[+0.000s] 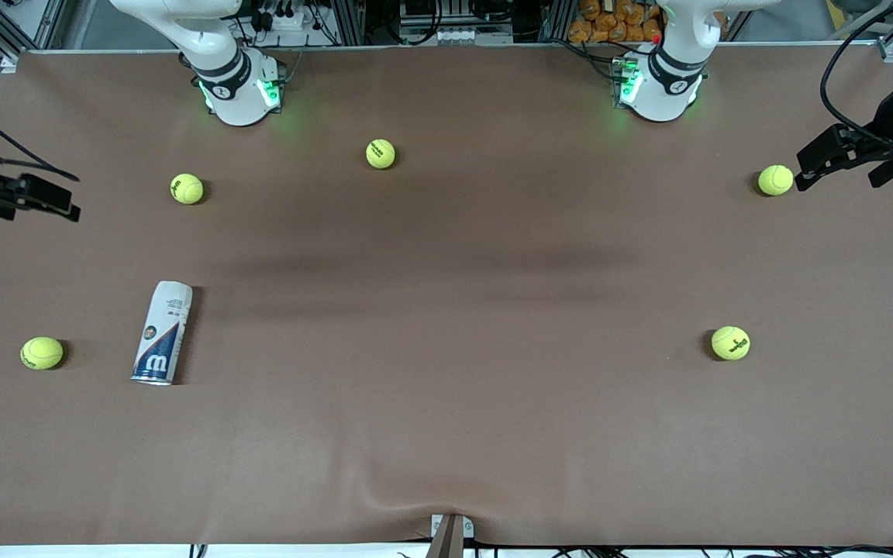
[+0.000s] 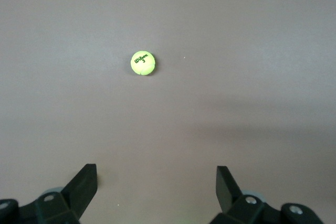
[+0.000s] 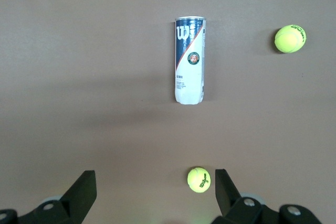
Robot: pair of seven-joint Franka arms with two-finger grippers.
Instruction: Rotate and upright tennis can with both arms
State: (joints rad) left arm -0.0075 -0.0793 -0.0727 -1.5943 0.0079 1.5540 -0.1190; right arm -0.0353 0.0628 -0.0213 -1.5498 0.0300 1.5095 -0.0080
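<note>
The tennis can (image 1: 163, 333) lies on its side on the brown bench (image 1: 446, 434), toward the right arm's end and nearer the front camera than the right arm's base. Its white and navy label carries a big white "W" at the silver-rimmed end (image 3: 190, 19), a small round emblem midway, and fine print too small to read. The right gripper (image 3: 155, 190) hangs over the bench edge at that end, jaws spread wide and holding nothing; the can lies well apart from them, with one tennis ball (image 3: 199, 179) just beside one finger in the right wrist view and another ball (image 3: 290, 39) near the can's rim. The left gripper (image 2: 157, 184) hangs over the left arm's end of the bench, jaws spread wide and empty. A ball (image 2: 142, 63) marked "Wilson 3" lies well apart from those jaws.
</note>
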